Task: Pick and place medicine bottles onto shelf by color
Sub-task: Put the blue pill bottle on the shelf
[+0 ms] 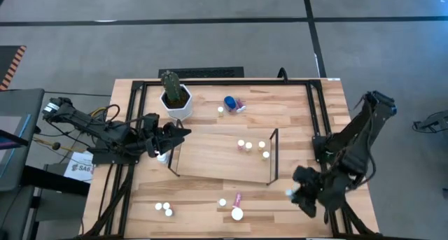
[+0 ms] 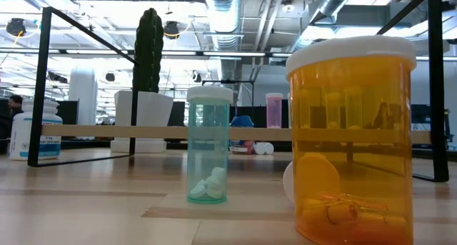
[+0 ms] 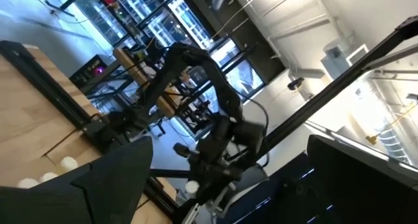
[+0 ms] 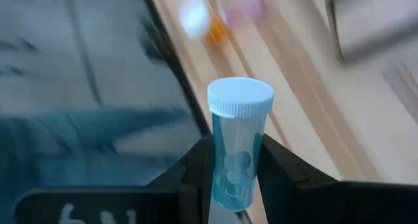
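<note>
Bottles: scattered over the worktop [image 1: 210,103]; three white-capped on the shelf [image 1: 217,159] near its right end panel, one more at [image 1: 266,154]; three at the near left [image 1: 162,209]; a white-capped one [image 1: 237,213] beside a pink one [image 1: 237,199] at the near middle.
Blue-cap bottle [image 1: 229,102]: on its side behind the shelf, just right of the cactus pot [image 1: 176,103].
Teal bottle [image 4: 237,149]: clear teal body, white cap, white tablets inside; clamped upright between the right pincer's fingers [image 4: 189,175], lifted off the worktop.
Right pincer [image 1: 297,192]: closed on the teal bottle, off the shelf's right end, near the worktop's near right corner.
Left pincer [image 1: 175,136]: fingers spread wide, holding nothing, at the shelf's left end panel.
Orange bottle [image 2: 351,138]: close to the low camera, white cap, capsules at the bottom.
Second teal bottle [image 2: 209,145]: upright on the worktop, tablets inside, left of the orange bottle in the low view.
</note>
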Motion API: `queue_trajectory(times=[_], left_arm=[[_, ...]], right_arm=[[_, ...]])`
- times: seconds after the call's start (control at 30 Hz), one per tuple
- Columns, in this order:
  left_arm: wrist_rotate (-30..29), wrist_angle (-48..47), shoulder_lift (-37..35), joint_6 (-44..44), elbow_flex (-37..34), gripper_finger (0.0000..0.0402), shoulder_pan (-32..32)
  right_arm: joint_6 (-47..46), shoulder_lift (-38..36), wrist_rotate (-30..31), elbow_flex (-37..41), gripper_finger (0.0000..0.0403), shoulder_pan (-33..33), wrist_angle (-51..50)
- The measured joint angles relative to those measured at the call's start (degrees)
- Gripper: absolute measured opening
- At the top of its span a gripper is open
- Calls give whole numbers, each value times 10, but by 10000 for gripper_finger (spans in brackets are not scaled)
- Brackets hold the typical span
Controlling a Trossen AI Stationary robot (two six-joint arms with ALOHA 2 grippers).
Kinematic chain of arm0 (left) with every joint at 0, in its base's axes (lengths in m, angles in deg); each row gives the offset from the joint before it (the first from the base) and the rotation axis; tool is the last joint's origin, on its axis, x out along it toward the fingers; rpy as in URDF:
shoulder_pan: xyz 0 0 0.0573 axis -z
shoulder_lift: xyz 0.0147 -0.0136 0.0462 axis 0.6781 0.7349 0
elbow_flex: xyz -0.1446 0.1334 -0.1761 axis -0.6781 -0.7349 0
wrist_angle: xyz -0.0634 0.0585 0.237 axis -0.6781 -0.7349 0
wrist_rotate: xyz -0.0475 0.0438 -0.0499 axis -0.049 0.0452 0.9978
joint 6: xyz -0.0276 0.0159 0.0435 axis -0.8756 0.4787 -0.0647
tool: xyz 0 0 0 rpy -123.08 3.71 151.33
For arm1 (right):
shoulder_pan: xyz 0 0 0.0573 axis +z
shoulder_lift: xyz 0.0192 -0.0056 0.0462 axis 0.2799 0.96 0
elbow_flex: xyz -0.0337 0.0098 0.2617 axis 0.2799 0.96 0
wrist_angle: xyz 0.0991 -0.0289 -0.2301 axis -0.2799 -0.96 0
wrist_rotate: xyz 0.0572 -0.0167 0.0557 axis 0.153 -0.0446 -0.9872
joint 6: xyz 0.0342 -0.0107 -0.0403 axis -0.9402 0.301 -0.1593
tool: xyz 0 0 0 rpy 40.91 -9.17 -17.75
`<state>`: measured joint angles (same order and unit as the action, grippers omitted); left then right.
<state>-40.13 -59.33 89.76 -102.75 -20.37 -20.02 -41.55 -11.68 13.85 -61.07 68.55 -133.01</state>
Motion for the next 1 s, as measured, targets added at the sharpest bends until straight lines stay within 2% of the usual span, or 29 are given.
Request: queue_trajectory(times=[0.17, 0.4, 0.57, 0.63, 0.77, 1.0], left_arm=[[-3, -1, 0, 2, 0, 393, 0], [-40, -11, 0, 14, 0, 393, 0], [-51, -10, 0, 20, 0, 393, 0], [-30, -5, 0, 18, 0, 393, 1], [67, -1, 0, -3, 0, 393, 2], [80, 2, 0, -38, 0, 393, 6]], right_arm=[[92, -27, 59, -1, 108, -58, 99], [244, -29, 56, -1, 108, -155, 223], [311, -29, 43, -1, 108, -210, 253], [330, -29, 41, -1, 108, -225, 263], [357, -29, 41, -1, 108, -250, 273], [376, -28, 40, -1, 108, -289, 286]])
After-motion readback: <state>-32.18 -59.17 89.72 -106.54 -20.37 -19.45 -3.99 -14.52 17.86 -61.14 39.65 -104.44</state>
